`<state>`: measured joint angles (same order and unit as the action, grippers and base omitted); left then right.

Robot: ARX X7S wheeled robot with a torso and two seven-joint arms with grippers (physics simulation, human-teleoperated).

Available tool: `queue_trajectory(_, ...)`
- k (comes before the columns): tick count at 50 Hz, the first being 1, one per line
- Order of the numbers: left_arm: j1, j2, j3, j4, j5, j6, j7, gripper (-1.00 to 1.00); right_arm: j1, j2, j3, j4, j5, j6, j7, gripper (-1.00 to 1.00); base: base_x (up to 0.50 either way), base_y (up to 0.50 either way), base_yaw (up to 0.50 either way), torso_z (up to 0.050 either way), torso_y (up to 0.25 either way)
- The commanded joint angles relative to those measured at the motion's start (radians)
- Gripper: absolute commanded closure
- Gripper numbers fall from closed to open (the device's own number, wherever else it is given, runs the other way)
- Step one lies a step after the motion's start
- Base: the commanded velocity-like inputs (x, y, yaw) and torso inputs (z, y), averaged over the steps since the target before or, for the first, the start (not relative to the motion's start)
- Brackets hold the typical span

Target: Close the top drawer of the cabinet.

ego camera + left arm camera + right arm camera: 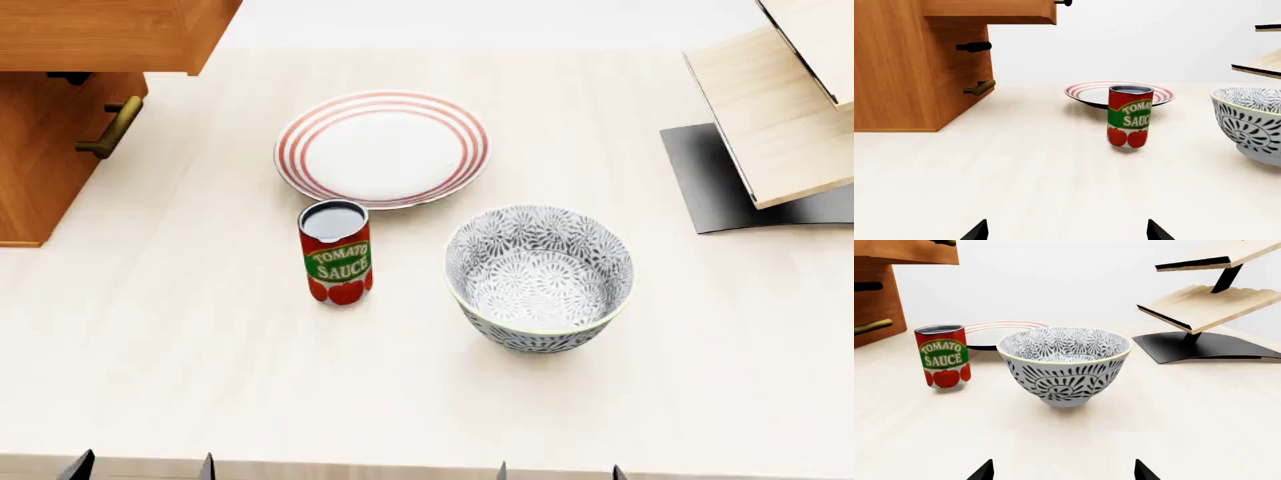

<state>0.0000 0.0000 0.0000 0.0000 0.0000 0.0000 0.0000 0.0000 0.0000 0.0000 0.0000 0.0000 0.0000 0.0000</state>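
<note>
The orange-brown cabinet stands at the table's far left. Its top drawer is pulled out and overhangs the lower front, whose brass handle shows below it. In the left wrist view the cabinet fills one side, with the top drawer jutting out over two lower handles. The drawer corner also shows in the right wrist view. My left gripper and right gripper are both open and empty at the table's near edge, far from the cabinet.
A tomato sauce can stands mid-table, with a red-striped plate behind it and a patterned bowl to its right. A pale slanted rack on a dark base stands at the far right.
</note>
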Motion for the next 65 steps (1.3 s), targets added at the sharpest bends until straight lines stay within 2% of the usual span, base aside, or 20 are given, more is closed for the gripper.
queue_trajectory(1, 0.000, -0.010, 0.011, 0.000, 0.000, 0.000, -0.011, -1.00, 0.000, 0.009, -0.013, 0.000, 0.000, 0.000, 0.013, -1.00, 0.00, 0.00, 0.00, 0.000, 0.000)
queue_trajectory(3, -0.058, -0.007, 0.027, -0.061, 0.064, -0.060, -0.128, -1.00, 0.032, 0.016, -0.011, 0.026, -0.025, 0.012, 0.061, -1.00, 0.00, 0.00, 0.00, 0.000, 0.000)
queue_trajectory(4, -0.086, -0.012, 0.026, -0.098, 0.046, -0.056, -0.136, -1.00, 0.056, 0.024, -0.018, 0.051, -0.051, 0.035, 0.086, -1.00, 0.00, 0.00, 0.00, 0.000, 0.000)
queue_trajectory(7, -0.180, -0.028, 0.038, -0.178, 0.000, -0.181, -0.106, -1.00, 0.132, 0.038, -0.012, 0.092, -0.020, 0.157, 0.076, -1.00, 0.00, 0.00, 0.00, 0.000, 0.000)
queue_trajectory(9, -0.192, -0.033, 0.047, -0.070, -0.033, -0.353, -0.082, -1.00, 0.168, 0.040, 0.007, 0.047, 0.019, 0.288, 0.069, -1.00, 0.00, 0.00, 0.00, 0.000, 0.000)
queue_trajectory(11, -0.064, -0.064, 0.051, 0.230, -0.107, -0.401, -0.012, -1.00, 0.087, 0.030, 0.037, -0.194, 0.045, 0.292, 0.101, -1.00, 0.00, 0.00, 0.00, 0.000, 0.000)
queue_trajectory(13, 0.008, -0.066, 0.026, 0.434, -0.137, -0.370, -0.019, -1.00, 0.007, 0.034, 0.021, -0.353, 0.015, 0.259, 0.133, -1.00, 0.00, 0.00, 0.00, 0.000, 0.000)
queue_trajectory(14, 0.050, -0.082, 0.053, 0.497, -0.088, -0.338, -0.032, -1.00, -0.057, 0.042, 0.007, -0.453, 0.033, 0.249, 0.114, -1.00, 0.00, 0.00, 0.00, 0.000, 0.000)
queue_trajectory(17, 0.096, -0.092, 0.083, 0.484, -0.052, -0.239, -0.038, -1.00, -0.099, 0.053, -0.032, -0.465, -0.017, 0.217, 0.139, -1.00, 0.00, 0.00, 0.00, 0.000, 0.000)
queue_trajectory(19, 0.137, -0.071, 0.087, 0.411, 0.008, 0.011, -0.098, -1.00, -0.098, 0.055, -0.047, -0.446, -0.031, 0.201, 0.150, -1.00, 0.00, 0.00, 0.00, 0.000, 0.000)
queue_trajectory(20, 0.137, -0.069, 0.094, 0.400, 0.025, 0.031, -0.110, -1.00, -0.089, 0.057, -0.047, -0.450, -0.027, 0.212, 0.152, -1.00, 0.00, 0.00, 0.00, 0.000, 0.000)
queue_trajectory(22, 0.115, -0.082, 0.121, 0.472, 0.010, -0.073, -0.076, -1.00, -0.082, 0.057, -0.051, -0.459, -0.054, 0.195, 0.182, -1.00, 0.00, 0.00, 0.00, 0.000, 0.000)
queue_trajectory(29, 0.028, -0.064, 0.166, 0.541, -0.014, -0.227, -0.083, -1.00, -0.086, 0.073, -0.096, -0.509, -0.111, 0.221, 0.212, -1.00, 0.00, 0.00, 0.00, 0.000, 0.000)
queue_trajectory(33, 0.034, -0.070, 0.223, 0.548, 0.050, -0.171, -0.111, -1.00, -0.097, 0.081, -0.100, -0.529, -0.084, 0.204, 0.205, -1.00, 0.00, 0.00, 0.00, 0.000, 0.000)
queue_trajectory(36, 0.046, -0.094, 0.292, 0.515, 0.178, -0.103, -0.149, -1.00, -0.103, 0.095, -0.104, -0.531, -0.048, 0.196, 0.180, -1.00, 0.50, 0.04, 0.00, 0.000, 0.000)
queue_trajectory(47, 0.015, -0.102, 0.360, 0.510, 0.226, -0.122, -0.148, -1.00, -0.100, 0.119, -0.146, -0.501, -0.074, 0.169, 0.194, -1.00, 0.50, 0.04, 0.00, 0.000, 0.000)
queue_trajectory(56, 0.004, -0.135, 0.429, 0.477, 0.287, -0.075, -0.156, -1.00, -0.096, 0.130, -0.153, -0.483, -0.070, 0.158, 0.208, -1.00, 0.50, 0.04, 0.00, 0.000, 0.000)
queue_trajectory(65, -0.011, -0.151, 0.449, 0.510, 0.299, -0.083, -0.148, -1.00, -0.096, 0.142, -0.146, -0.507, -0.050, 0.165, 0.216, -1.00, 0.50, 0.04, 0.00, 0.000, 0.000)
